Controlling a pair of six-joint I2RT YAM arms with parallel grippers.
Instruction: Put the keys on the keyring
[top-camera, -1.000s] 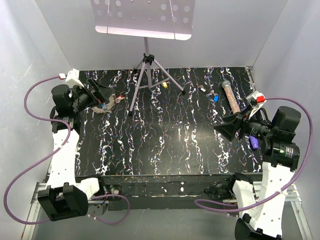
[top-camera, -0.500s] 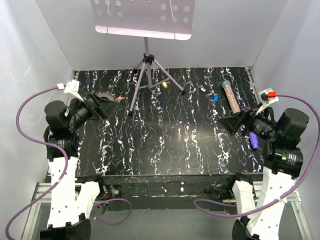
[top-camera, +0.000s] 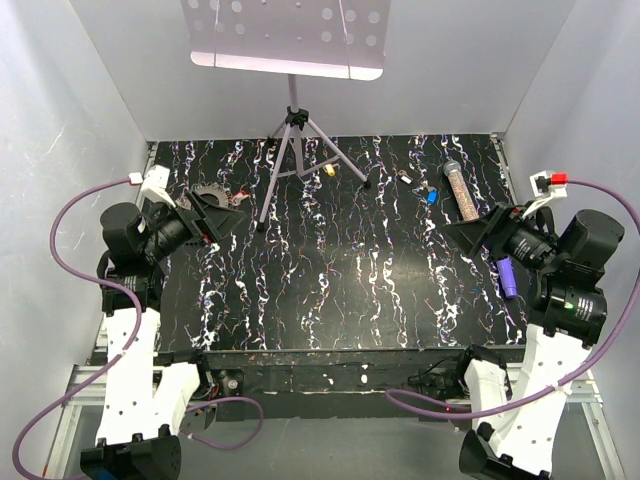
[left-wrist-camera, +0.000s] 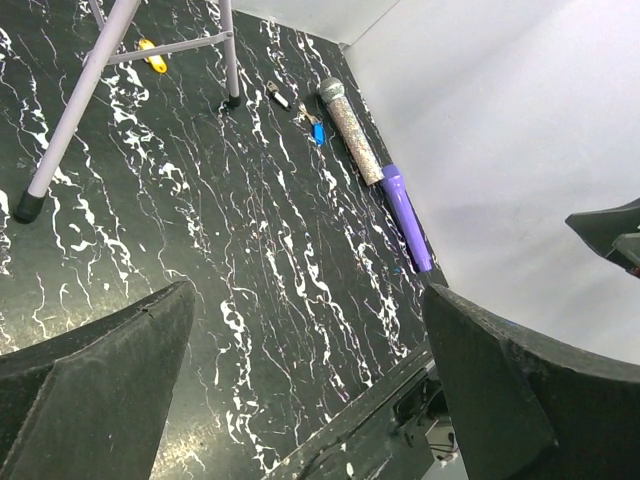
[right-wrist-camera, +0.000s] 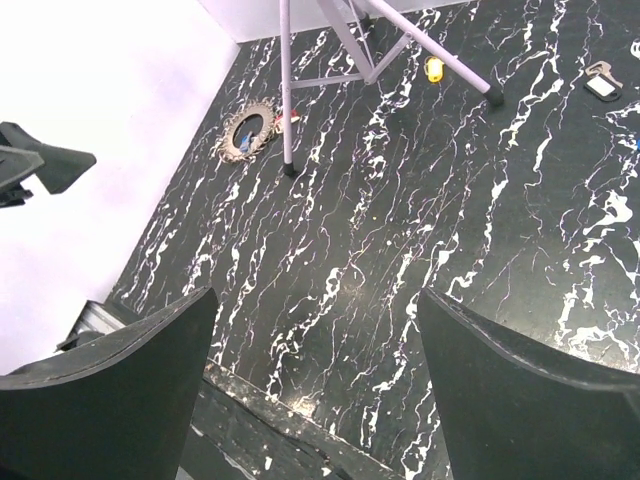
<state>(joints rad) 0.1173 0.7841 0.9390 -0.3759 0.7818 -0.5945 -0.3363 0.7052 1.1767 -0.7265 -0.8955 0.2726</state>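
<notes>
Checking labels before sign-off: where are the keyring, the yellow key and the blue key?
keyring (right-wrist-camera: 230, 132), right wrist view, left side of its jagged rim.
yellow key (right-wrist-camera: 434, 69), right wrist view, its yellow head.
blue key (left-wrist-camera: 318, 133), left wrist view, its blue head.

Bright, even lighting, soft shadows, sharp focus; white wall (right-wrist-camera: 100, 80) overexposed.

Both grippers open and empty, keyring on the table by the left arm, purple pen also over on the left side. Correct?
One slip: the purple pen lies on the right side, by the right arm, as the top view shows. The rest stands: left gripper and right gripper are open and empty, and the keyring lies by the left arm.
</notes>
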